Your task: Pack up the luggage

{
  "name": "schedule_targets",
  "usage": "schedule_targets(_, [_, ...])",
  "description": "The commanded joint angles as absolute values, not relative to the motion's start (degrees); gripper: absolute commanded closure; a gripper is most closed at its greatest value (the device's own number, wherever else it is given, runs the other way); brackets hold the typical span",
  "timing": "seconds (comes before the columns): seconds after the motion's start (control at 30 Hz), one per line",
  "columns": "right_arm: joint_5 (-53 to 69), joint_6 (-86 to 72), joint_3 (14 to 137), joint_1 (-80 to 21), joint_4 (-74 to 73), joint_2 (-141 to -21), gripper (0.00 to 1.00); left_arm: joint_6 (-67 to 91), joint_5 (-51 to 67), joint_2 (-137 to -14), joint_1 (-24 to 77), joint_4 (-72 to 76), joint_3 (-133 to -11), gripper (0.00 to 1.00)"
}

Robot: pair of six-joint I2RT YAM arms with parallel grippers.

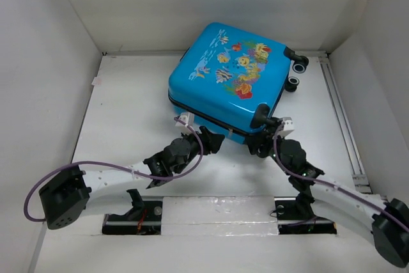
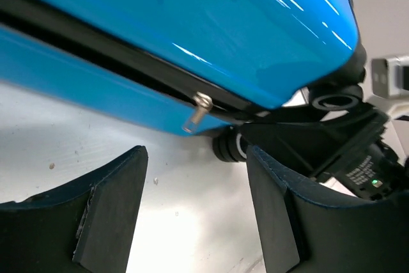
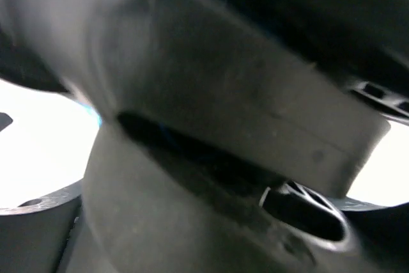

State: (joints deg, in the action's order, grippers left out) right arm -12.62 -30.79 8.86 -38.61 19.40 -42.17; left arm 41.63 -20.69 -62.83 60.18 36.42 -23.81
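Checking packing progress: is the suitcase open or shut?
Shut: the suitcase lies flat, its blue shells meeting along the black seam; zipper pull hangs there.

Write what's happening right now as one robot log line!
blue suitcase: closed, lying on table | left gripper: open, empty, facing zipper pull | right gripper: at near wheel, grip unclear

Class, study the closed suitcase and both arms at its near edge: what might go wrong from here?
The left tool stands open, short of the small zipper pull; closing there may miss it. The right tool crowds the near wheel of the glossy suitcase; a push may slide it away.
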Motion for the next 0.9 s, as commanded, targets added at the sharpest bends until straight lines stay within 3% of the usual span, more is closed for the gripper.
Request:
schedule_targets(0.0, [-0.63, -23.91, 12.04, -38.23, 33.39, -50.77, 0.3, 42.28, -20.91, -62.75, 60.29, 39.2, -22.94, 0.41])
schedule_targets(0.1, [-5.52, -25.4, 11.87, -41.65, 34.63, -51.68, 0.32, 42.89, -23.28, -61.36, 60.29, 38.59, -21.72, 0.43])
schedule_targets(0.37, [-12.46, -30.67, 0.97, -42.36, 34.72, -36.85, 0.32, 42.37, -31.28, -60.21, 60.29, 36.46, -23.02, 0.44])
schedule_targets(0.47, [-18.97, -29.1, 0.35, -42.36, 34.72, -34.9, 0.32, 42.98, -28.4, -63.45, 57.14, 38.66, -24.25, 0.45])
schedule_targets(0.63, [-18.98, -19.7, 4.91, -40.17, 36.12, -37.08, 0.35, 42.98, -26.19, -66.61, 57.13, 42.8, -26.28, 0.45])
schedule_targets(0.73, [-14.43, -17.58, 5.45, -35.52, 37.35, -38.58, 0.38, 42.36, -25.67, -67.85, 57.13, 42.8, -26.89, 0.45])
schedule_targets(0.87, [0.33, -18.37, 4.23, -27.17, 44.19, -41.65, 0.44, 42.36, -25.66, -67.85, 57.13, 42.8, -26.37, 0.46])
